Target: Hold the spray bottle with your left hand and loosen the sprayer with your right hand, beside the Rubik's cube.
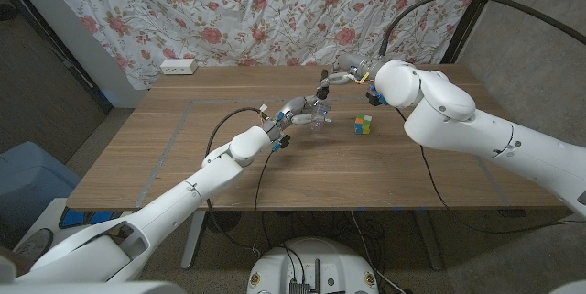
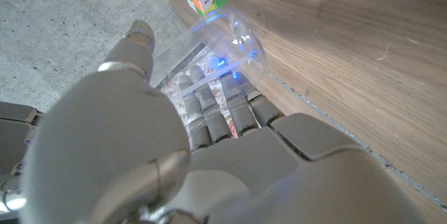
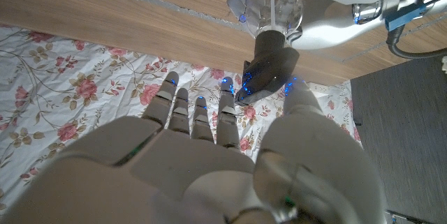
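A white power strip [image 1: 179,66] is seen at the far left edge of the wooden bench [image 1: 165,161], just before the flowered curtain [image 1: 211,10], well apart from everything else. The near left part of the bench is crossed only by the left arm and its black cable.

Toward the middle, the left hand [image 1: 291,114] is wrapped around the clear body of the spray bottle [image 1: 318,116], which is held up off the bench; in the left wrist view the fingers [image 2: 209,105] are curled against the clear plastic [image 2: 234,39]. Above the bottle the right hand [image 1: 343,79] is held at the dark sprayer [image 3: 269,70]. In the right wrist view its fingers [image 3: 188,112] are spread, with the sprayer between fingers and thumb; whether contact is made cannot be told for sure, though nothing appears to be gripped.

Just to the right of the bottle, near but apart from it, the Rubik's cube [image 1: 364,125] is set on the bench. Behind and over the cube the bulky right arm is reached in, so that room on that side is narrowed. Bare wood runs on to the right and near edges.
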### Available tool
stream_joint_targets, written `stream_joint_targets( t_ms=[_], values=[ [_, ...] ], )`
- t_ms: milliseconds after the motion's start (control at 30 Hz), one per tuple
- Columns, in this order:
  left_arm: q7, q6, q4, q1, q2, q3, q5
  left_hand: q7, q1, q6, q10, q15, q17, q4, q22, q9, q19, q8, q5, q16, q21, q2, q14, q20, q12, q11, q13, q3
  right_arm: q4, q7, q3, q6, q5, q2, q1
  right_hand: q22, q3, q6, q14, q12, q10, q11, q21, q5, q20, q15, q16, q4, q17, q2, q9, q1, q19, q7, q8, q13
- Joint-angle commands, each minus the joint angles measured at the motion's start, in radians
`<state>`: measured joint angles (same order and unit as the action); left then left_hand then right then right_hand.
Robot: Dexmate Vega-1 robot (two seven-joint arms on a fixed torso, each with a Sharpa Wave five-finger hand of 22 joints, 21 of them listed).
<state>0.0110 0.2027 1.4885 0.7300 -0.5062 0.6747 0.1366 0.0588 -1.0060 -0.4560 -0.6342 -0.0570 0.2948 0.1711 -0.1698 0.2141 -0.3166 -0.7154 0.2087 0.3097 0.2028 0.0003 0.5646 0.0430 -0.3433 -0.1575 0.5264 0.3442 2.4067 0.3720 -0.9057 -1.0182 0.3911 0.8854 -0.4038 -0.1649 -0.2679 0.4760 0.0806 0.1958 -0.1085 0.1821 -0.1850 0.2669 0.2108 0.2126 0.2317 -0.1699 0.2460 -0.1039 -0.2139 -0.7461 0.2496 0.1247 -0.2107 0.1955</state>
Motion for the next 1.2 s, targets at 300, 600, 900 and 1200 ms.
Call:
stream_joint_targets(
  t_ms=[300, 600, 900, 1200],
  values=[
    [0.009, 0.007, -0.018, -0.007, 0.011, 0.007, 0.006, -0.010, 0.065, -0.009, -0.020, -0.117, 0.001, -0.007, -0.005, -0.001, -0.006, -0.007, 0.002, -0.005, -0.004, 0.090, 0.006, 0.027, 0.008, -0.008, 0.006, 0.017, -0.011, -0.079, 0.089, 0.071, -0.128, 0.010, -0.055, -0.004, -0.050, 0.021, -0.001, 0.003, 0.004, -0.017, -0.003, 0.040, -0.004, -0.003, -0.003, -0.016, -0.002, -0.025, -0.005, -0.082, -0.003, -0.032, -0.010, 0.000],
    [0.017, 0.016, -0.027, -0.009, 0.015, 0.010, 0.010, -0.008, 0.066, -0.007, -0.022, -0.117, 0.002, -0.007, -0.005, -0.001, -0.006, -0.007, 0.002, -0.006, -0.004, 0.092, 0.006, 0.027, 0.008, -0.006, 0.007, 0.018, -0.014, -0.104, 0.108, 0.088, -0.169, 0.012, -0.067, -0.003, -0.085, 0.052, 0.006, 0.006, -0.002, -0.030, -0.007, 0.064, -0.008, -0.007, -0.002, -0.020, -0.005, -0.033, -0.010, -0.146, 0.011, -0.074, -0.023, 0.000],
    [0.024, 0.022, -0.030, -0.010, 0.015, 0.013, 0.010, -0.011, 0.068, -0.008, -0.022, -0.116, 0.002, -0.007, -0.005, -0.002, -0.006, -0.008, 0.002, -0.007, -0.004, 0.094, 0.008, 0.026, 0.009, -0.007, 0.008, 0.019, -0.008, -0.144, 0.128, 0.101, -0.200, 0.012, -0.089, -0.003, -0.110, 0.074, 0.010, 0.008, -0.007, -0.040, -0.009, 0.078, -0.010, -0.013, -0.001, -0.021, -0.007, -0.034, -0.016, -0.197, 0.024, -0.109, -0.031, 0.000],
    [0.021, 0.018, -0.014, 0.003, 0.008, 0.011, 0.012, -0.011, 0.070, -0.006, -0.023, -0.115, 0.001, -0.007, -0.005, -0.002, -0.006, -0.007, 0.002, -0.008, -0.004, 0.095, 0.008, 0.026, 0.010, -0.005, 0.008, 0.021, 0.004, -0.204, 0.163, 0.119, -0.237, 0.015, -0.132, -0.002, -0.143, 0.111, 0.012, 0.010, -0.019, -0.056, -0.010, 0.093, -0.017, -0.026, 0.001, -0.023, -0.007, -0.038, -0.027, -0.267, 0.042, -0.135, -0.048, 0.000]
  ],
)
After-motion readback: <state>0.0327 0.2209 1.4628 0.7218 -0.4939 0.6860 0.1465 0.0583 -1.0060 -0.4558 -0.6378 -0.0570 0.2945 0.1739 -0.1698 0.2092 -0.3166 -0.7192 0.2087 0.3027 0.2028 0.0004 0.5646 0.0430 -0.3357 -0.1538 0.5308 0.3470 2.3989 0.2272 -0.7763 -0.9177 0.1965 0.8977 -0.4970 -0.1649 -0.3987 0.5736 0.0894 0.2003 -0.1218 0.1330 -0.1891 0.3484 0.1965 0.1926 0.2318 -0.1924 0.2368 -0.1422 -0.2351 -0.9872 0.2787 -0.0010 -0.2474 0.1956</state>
